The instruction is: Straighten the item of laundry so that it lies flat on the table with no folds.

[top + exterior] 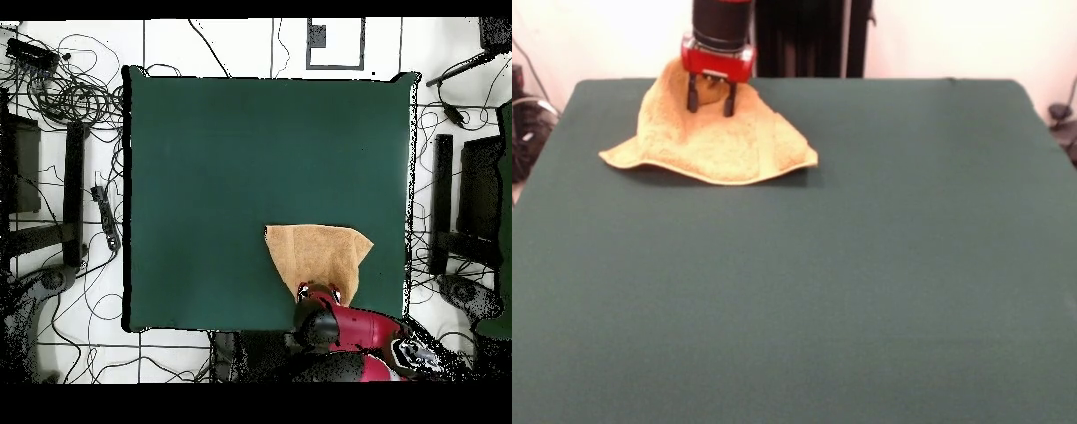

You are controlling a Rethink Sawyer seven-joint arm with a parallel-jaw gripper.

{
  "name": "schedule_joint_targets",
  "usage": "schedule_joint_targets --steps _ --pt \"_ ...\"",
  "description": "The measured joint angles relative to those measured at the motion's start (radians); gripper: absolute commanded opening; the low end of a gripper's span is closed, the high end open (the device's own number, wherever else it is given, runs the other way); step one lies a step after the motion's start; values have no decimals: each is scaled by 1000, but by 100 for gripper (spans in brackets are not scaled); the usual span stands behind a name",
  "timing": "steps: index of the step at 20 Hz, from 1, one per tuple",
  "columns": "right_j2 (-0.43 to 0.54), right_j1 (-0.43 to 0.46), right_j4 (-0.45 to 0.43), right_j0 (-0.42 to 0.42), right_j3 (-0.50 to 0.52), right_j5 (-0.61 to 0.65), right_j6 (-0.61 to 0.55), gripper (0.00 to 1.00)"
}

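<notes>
Towel: The orange-tan towel [719,141] is not flat. One part is pulled up into a peak, like a little tent. The rest fans out and rests on the table.

Where it is: In the front view the towel is at the far left part of the green table [865,265]. In the overhead view the towel [318,255] lies near the bottom edge of the table [220,180], close to the robot's base.

Claw: The claw [711,102] comes straight down at the top of the peak. Its two dark fingers [692,95] stand a little apart with a bump of cloth between them. I think it is pinching the towel there.

Step now: It looks like the lifting part. The robot holds one spot up so the towel can be spread.

Next move: I think the claw should pull the cloth gently toward the robot's side and low, so the raised part lays out smooth. Then it should let go.

Watch out: The towel is near the table edge. A pull too far could drag it off.
</notes>
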State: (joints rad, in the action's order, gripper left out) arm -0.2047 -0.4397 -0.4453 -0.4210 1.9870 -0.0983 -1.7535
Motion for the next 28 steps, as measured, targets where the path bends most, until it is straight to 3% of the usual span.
schedule_joint_targets --steps 12,21,28 --pt "35 -3 -137 -65 10 -83 0 100" --pt "38 -2 -165 -73 10 -102 0 100" --pt "89 -15 -195 -131 11 -70 0 100"
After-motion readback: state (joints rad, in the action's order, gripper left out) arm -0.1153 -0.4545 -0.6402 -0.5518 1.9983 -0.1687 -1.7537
